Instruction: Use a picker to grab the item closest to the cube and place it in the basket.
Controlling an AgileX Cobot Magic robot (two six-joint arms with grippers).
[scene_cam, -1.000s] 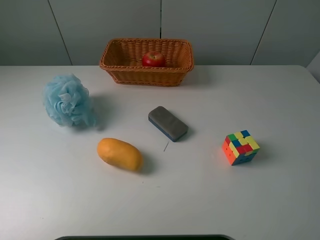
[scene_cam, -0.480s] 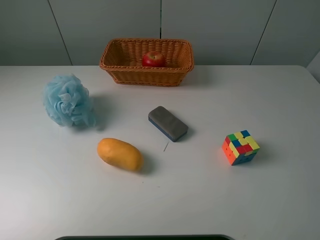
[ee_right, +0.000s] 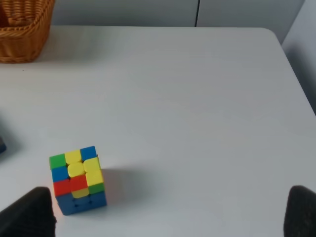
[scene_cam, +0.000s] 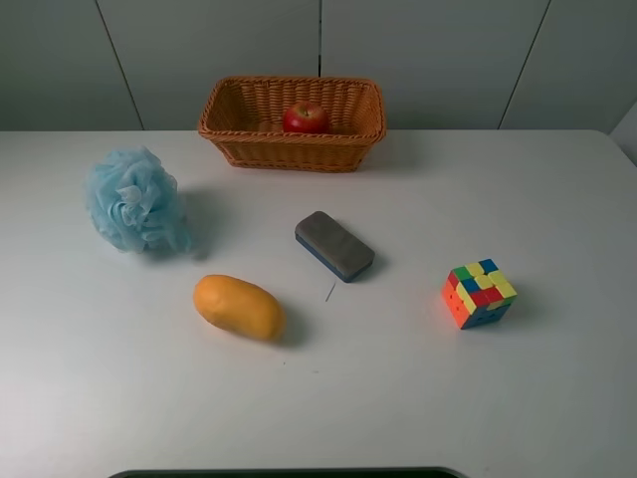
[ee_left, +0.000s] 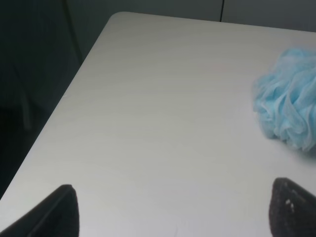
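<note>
1. Eraser [scene_cam: 334,245] is the item nearest the cube [scene_cam: 479,293] in the high view; it lies on the table [scene_cam: 557,199] mid-way, long axis slanting toward the cube, basket [scene_cam: 293,123] behind. No arm shows.
2. Left wrist view: left jaws [ee_left: 173,210] spread wide, beside the bath sponge [ee_left: 290,98]; eraser out of sight.
3. Right wrist view: right jaws [ee_right: 170,212] parted, cube [ee_right: 78,178] just ahead, so this arm seems nearer.

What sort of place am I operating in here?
Probably a lab test bench, not a home: a plain white table against bare grey wall panels, set with unrelated props such as a puzzle cube, bath pouf and wicker basket.
</note>
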